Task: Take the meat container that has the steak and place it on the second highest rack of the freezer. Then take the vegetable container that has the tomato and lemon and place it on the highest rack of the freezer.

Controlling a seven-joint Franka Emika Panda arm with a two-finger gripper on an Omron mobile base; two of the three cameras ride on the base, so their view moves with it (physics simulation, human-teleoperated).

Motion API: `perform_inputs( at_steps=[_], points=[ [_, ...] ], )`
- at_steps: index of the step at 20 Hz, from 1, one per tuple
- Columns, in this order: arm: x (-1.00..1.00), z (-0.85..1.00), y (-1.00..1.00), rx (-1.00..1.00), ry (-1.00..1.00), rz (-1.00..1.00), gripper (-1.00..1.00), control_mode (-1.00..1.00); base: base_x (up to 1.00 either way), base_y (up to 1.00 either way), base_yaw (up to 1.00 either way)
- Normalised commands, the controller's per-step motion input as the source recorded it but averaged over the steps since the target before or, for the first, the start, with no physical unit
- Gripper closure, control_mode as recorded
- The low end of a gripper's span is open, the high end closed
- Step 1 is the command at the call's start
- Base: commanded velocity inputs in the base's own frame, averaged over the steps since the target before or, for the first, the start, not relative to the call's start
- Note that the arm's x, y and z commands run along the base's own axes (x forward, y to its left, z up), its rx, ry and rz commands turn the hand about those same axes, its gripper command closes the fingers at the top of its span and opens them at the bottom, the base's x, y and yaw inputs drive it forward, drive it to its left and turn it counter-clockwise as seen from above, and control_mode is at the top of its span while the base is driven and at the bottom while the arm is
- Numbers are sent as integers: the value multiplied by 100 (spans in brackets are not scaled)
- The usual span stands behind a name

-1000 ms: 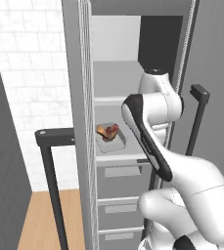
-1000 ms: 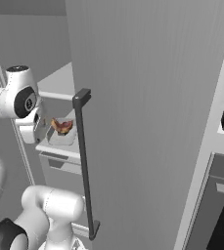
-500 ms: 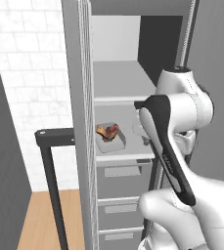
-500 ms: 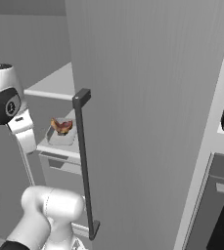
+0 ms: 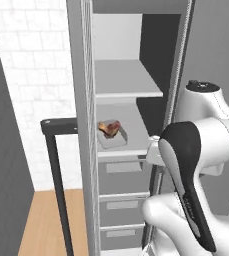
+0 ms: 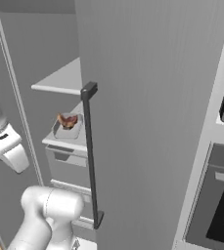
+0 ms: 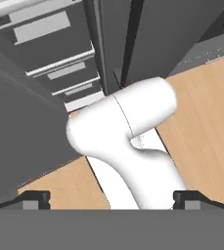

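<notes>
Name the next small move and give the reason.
Probably swing the arm away from the freezer to go fetch the vegetable container. The steak in its tray already sits on the second highest rack, the highest rack is bare, and the gripper is open, holding nothing.

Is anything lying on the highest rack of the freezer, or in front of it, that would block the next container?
Nothing visible does. The highest rack is bare and the freezer door stands open. The meat container with the steak sits one level lower, on the second highest rack.
</notes>
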Motion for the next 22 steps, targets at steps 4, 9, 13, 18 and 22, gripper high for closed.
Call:
perform_inputs(
  at_steps=[4,9,13,18,22],
  points=[
    [0,0,0,0,0,0,-100,100,-98,-35,-1],
    [0,0,0,0,0,0,-100,100,-9,-77,-6],
    [0,0,0,0,0,0,-100,100,45,-100,-2],
    [0,0,0,0,0,0,-100,100,16,-100,-3],
    [0,0,0,0,0,0,-100,100,-4,-100,-4]
  ],
)
